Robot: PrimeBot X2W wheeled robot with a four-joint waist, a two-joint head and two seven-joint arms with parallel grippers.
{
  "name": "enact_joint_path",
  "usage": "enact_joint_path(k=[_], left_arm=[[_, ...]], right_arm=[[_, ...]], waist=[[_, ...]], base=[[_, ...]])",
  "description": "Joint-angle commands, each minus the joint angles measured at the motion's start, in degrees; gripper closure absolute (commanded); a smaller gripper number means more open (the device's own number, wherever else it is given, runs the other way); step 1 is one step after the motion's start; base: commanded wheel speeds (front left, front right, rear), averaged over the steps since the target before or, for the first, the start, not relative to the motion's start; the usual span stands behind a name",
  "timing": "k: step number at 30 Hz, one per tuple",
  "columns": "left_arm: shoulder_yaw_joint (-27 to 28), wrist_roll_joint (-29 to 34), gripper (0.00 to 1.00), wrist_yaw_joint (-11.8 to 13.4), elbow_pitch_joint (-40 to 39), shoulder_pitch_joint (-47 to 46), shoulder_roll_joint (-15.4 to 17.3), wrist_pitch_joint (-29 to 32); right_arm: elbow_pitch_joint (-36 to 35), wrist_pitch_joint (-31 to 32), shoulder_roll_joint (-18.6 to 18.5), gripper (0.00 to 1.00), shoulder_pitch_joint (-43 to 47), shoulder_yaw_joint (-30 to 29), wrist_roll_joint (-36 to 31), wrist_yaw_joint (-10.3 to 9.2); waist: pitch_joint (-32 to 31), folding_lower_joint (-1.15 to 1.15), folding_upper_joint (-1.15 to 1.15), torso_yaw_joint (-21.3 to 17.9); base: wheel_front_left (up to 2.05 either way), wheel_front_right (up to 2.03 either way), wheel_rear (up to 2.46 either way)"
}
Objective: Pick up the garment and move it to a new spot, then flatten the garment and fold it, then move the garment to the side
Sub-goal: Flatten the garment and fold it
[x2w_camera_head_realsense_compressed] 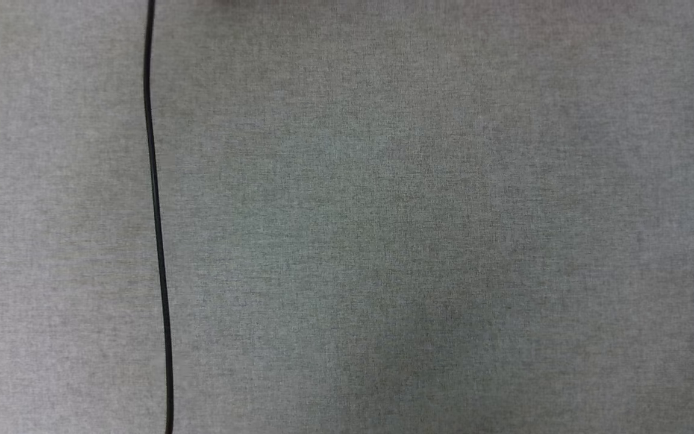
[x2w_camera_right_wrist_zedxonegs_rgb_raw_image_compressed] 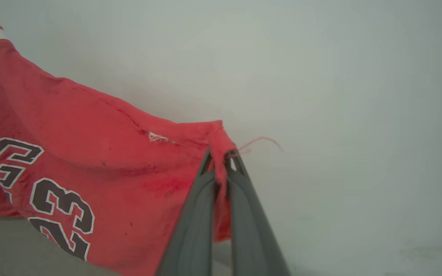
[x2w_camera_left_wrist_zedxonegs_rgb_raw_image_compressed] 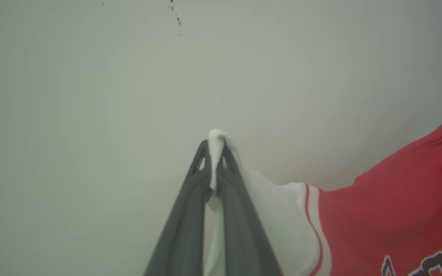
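The left gripper [x2w_camera_left_wrist_zedxonegs_rgb_raw_image_compressed: 215, 147] was closed tight on a bunched fold of the garment [x2w_camera_left_wrist_zedxonegs_rgb_raw_image_compressed: 397, 214], pinching the white sleeve [x2w_camera_left_wrist_zedxonegs_rgb_raw_image_compressed: 274, 214] between its two dark fingers [x2w_camera_left_wrist_zedxonegs_rgb_raw_image_compressed: 182, 230]. A tuft of white cloth stuck out past the tips toward 12 o'clock. From that pinch the sleeve ran off toward 4 o'clock, crossed a band of red-and-white striped trim [x2w_camera_left_wrist_zedxonegs_rgb_raw_image_compressed: 315, 218], and met the red body of the shirt, which reached the edge of the left wrist view at 3 o'clock. Part of some dark lettering showed at 5 o'clock in that view. A few dark specks [x2w_camera_left_wrist_zedxonegs_rgb_raw_image_compressed: 175, 17] sat on the pale background at 12 o'clock.

The right gripper [x2w_camera_right_wrist_zedxonegs_rgb_raw_image_compressed: 221, 157] was likewise clamped shut on the garment, gripping a red corner along a seam. A loose red thread [x2w_camera_right_wrist_zedxonegs_rgb_raw_image_compressed: 263, 142] curled away from the pinch toward 2 o'clock. The red cloth stretched from the gripper toward 9 and 10 o'clock, with a white strip at the far corner at 10 o'clock. Black lettering [x2w_camera_right_wrist_zedxonegs_rgb_raw_image_compressed: 60, 207] outlined in white, including the number 23, lay toward 8 o'clock. Whether the shirt's lower edge touched the grey surface below it at 7 o'clock could not be told.

In the head view, a thin black cable [x2w_camera_head_realsense_compressed: 155, 199] ran from 12 o'clock down to 6 o'clock across a grey woven cloth [x2w_camera_head_realsense_compressed: 413, 229], left of centre.
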Motion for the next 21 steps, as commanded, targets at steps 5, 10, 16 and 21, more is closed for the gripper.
enact_joint_path(k=[5,10,16,21], left_arm=[[0.90,-1.94,1.00,0.72,-4.16,10.98,1.28,-0.45],[1.75,-3.02,1.00,2.63,-9.58,20.20,1.84,-0.43],[2.40,-4.21,1.00,5.53,-17.73,36.16,2.68,-0.38],[1.39,-5.21,1.00,7.82,-23.50,49.46,3.68,-0.36]], right_arm=[[-1.13,-2.31,-1.46,1.00,7.03,4.37,4.57,-0.08],[-2.36,-3.53,-2.53,1.00,12.38,7.39,7.53,-0.08],[-5.82,-5.92,-4.54,1.00,22.12,10.85,12.01,-0.08],[-9.03,-6.84,-5.81,1.00,30.24,13.26,14.88,-0.08]], waist=[[-1.72,-0.01,0.00,0.30],[-3.58,-0.01,0.00,0.62],[-7.87,-0.01,0.00,0.84],[-12.07,-0.01,0.00,0.73]], base=[[0.00,0.00,0.00],[0.00,0.00,0.00],[0.00,0.00,0.00],[0.00,0.00,0.00]])
